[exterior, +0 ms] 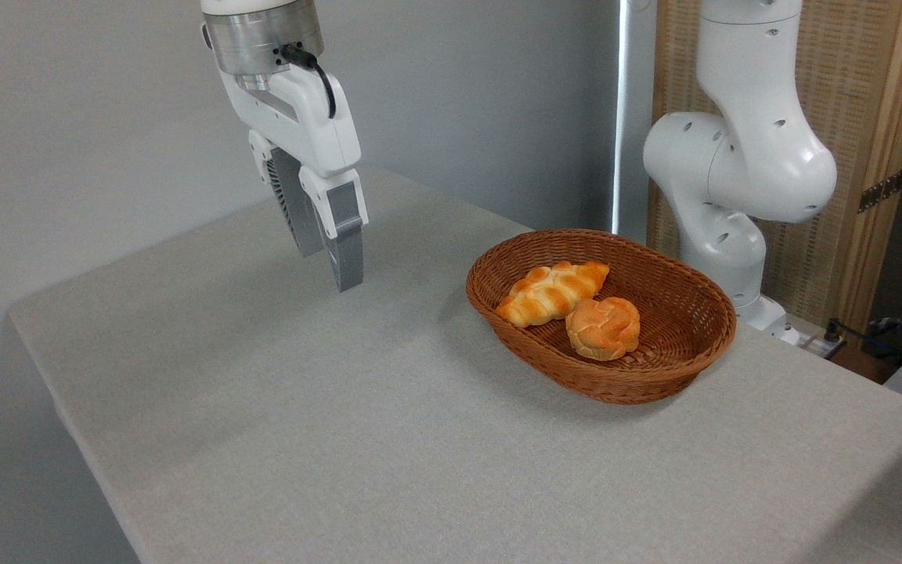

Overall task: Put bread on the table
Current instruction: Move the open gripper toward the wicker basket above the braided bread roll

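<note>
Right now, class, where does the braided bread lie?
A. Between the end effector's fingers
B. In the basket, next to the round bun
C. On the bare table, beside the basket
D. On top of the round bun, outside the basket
B: the bread lies inside the basket beside the bun, while the end effector hangs empty over the table, off to the left.

A brown wicker basket [658, 376] holds a round bun [604, 327]; wooden screen [858, 141] behind
</note>
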Controlling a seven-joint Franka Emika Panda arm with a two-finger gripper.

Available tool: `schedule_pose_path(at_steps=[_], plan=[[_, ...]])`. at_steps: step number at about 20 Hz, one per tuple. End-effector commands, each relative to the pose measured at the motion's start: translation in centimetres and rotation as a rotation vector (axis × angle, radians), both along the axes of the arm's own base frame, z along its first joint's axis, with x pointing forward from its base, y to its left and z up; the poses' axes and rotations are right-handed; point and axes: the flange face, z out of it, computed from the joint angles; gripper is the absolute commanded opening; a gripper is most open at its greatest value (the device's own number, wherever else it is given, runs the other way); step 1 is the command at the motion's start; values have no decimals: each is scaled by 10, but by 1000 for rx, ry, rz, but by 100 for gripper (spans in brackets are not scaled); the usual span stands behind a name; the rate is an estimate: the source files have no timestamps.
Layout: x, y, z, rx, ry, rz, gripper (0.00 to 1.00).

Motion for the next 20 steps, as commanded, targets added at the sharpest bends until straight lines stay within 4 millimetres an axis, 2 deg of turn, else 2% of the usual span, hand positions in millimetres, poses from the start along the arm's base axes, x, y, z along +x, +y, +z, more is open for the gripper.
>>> schedule_pose_path(at_steps=[1, 7, 9, 13, 17, 20], plan=[[-7, 7, 4, -2, -24, 16, 100], [-14, 8, -3, -2, -76, 21, 100], [-14, 18, -2, -2, -79, 38, 100], [-16, 18, -1, -1, -81, 39, 100], [-34, 18, -5, 8, -87, 36, 100], [-55, 19, -10, 17, -100, 37, 100]])
